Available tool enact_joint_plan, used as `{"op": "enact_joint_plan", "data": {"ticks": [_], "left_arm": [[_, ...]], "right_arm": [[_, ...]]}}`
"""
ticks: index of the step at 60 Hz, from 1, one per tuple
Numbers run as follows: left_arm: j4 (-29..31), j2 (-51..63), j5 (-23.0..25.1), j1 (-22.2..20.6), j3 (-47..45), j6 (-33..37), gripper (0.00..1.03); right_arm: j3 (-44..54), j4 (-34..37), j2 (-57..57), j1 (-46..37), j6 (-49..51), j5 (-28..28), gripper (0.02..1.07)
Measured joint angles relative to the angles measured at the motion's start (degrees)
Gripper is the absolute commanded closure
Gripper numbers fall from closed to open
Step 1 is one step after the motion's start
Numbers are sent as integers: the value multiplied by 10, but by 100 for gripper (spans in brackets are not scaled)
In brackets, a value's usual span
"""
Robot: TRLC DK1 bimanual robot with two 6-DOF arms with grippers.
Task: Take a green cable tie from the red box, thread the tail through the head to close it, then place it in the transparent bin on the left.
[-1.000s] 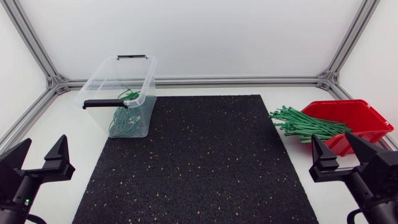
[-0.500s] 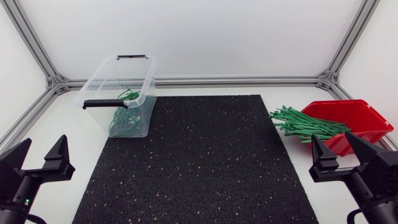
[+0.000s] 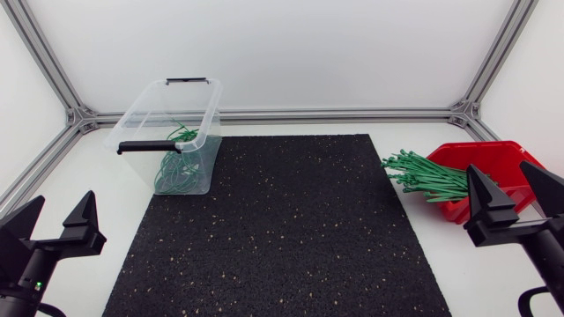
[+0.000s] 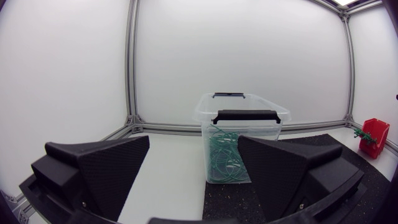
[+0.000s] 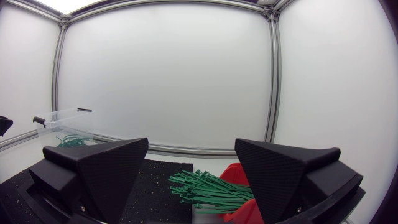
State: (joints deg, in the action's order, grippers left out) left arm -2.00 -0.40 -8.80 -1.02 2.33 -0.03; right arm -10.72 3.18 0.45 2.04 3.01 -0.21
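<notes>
"At the table's right edge, why do the ties (image 3: pixel 427 176) spill over the red box (image 3: pixel 511 151)?"

"Easy picking, I'd judge. The right gripper (image 3: pixel 500 180) hovers beside them, jaws apart, empty. The left gripper (image 3: pixel 63 207) rests at the front-left corner, jaws apart too, with the bin (image 3: pixel 167 132) behind it."

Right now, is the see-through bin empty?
No, a tangle of green cable ties lies inside the transparent bin.
</notes>
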Motion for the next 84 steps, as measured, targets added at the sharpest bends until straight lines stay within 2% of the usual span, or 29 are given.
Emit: {"op": "enact_joint_plan", "data": {"ticks": [16, 45, 67, 75, 84], "left_arm": [[0, 0, 0, 0, 0, 0, 4], [0, 0, 0, 0, 0, 0, 4], [0, 0, 0, 0, 0, 0, 4], [0, 0, 0, 0, 0, 0, 4], [0, 0, 0, 0, 0, 0, 4]], "right_arm": [[-88, 45, 92, 1, 0, 0, 5], [-345, 254, 320, 1, 4, 0, 5], [-522, 420, 485, -24, 196, -16, 6], [-551, 453, 538, -42, 256, -42, 9], [-581, 508, 600, -59, 320, -45, 9]]}}
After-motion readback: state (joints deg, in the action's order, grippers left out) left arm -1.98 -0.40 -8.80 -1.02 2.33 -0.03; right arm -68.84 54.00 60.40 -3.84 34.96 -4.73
